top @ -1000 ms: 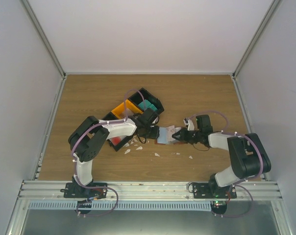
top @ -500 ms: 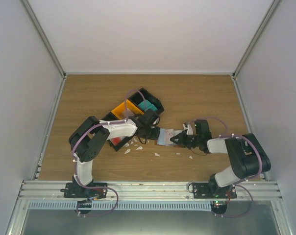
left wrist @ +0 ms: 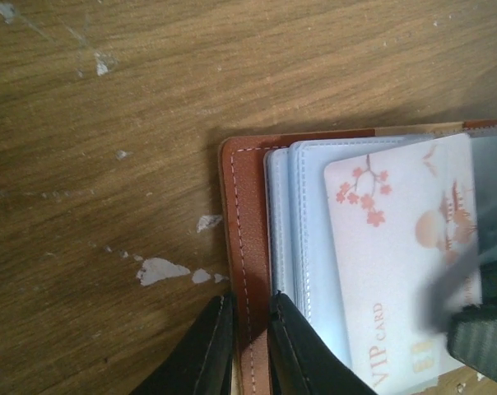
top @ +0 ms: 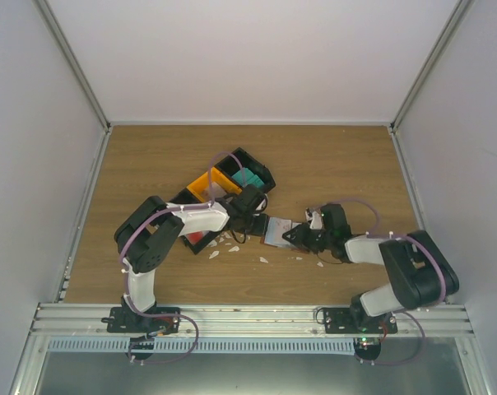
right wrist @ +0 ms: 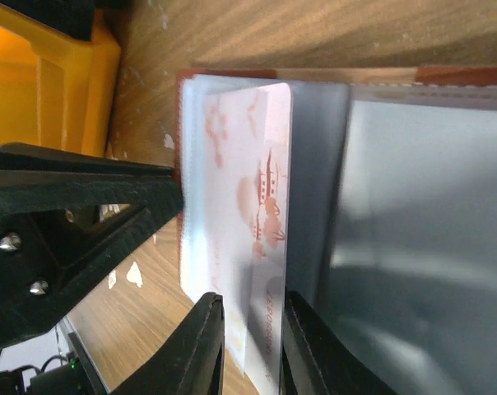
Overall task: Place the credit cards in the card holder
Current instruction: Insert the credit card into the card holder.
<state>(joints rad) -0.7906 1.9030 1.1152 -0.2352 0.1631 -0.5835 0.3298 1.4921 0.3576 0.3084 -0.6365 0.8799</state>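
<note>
The left pincer (left wrist: 247,346) is clamping the wallet (left wrist: 236,214) edge, at four o'clock from the tray (top: 206,181); the right pincer (right wrist: 250,346), opening at the card (right wrist: 248,206), is risking jamming it askew or tugging the wallet free

White links (top: 197,216), black joints (top: 154,239); lilac cables (top: 362,202); black left gripper (left wrist: 250,303), right gripper (right wrist: 250,304).

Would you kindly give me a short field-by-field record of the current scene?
left claw: pinching the card holder's brown cover edge
right claw: opening at the white VIP card
card position: lying over the holder's light blue sleeves; whether slotted in, unclear
tray: holds a teal card
table: wooden, with white scraps
</note>
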